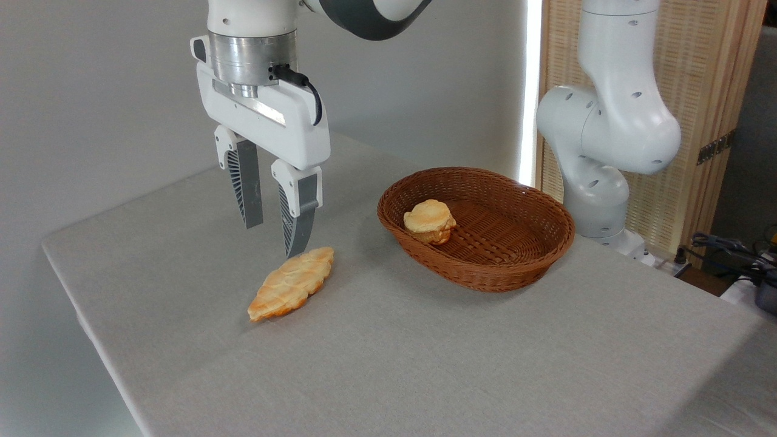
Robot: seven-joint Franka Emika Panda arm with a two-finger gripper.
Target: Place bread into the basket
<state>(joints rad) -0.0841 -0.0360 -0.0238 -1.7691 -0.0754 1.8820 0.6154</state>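
Golden bread (292, 283) laid on table (425, 364), spread gripper (274, 235) hung above, not touching, bun (430, 221) held in basket (485, 267).

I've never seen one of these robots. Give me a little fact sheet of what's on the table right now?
bread: flat on the table, left of the basket
basket: on the table, holding a round bun
gripper: open, empty, fingers pointing down well above the bread's far end
table: grey cloth surface
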